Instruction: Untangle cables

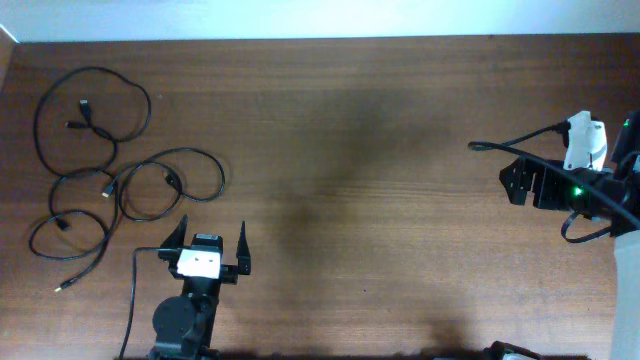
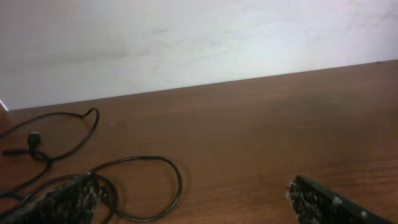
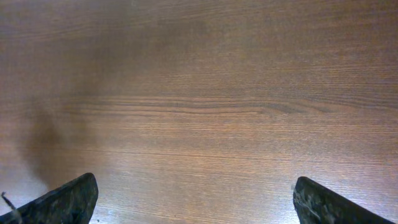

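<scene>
The cables point(image 1: 110, 175) are thin black cords lying in loose loops on the left of the brown table, with small plug ends. My left gripper point(image 1: 210, 232) is open and empty at the front left, just right of and below the nearest loop point(image 1: 175, 185). In the left wrist view that loop point(image 2: 149, 186) lies between and ahead of the open fingers point(image 2: 193, 199), and a further loop with plugs point(image 2: 37, 146) lies at the left. My right gripper point(image 1: 515, 183) is open and empty at the far right, far from the cables. The right wrist view shows its fingers point(image 3: 194, 199) wide apart over bare wood.
A white wall point(image 2: 186, 43) runs along the table's far edge. The thick black wires of the right arm point(image 1: 510, 142) arch over the table at the right. The left arm's wire point(image 1: 135, 290) hangs by its base at the front left.
</scene>
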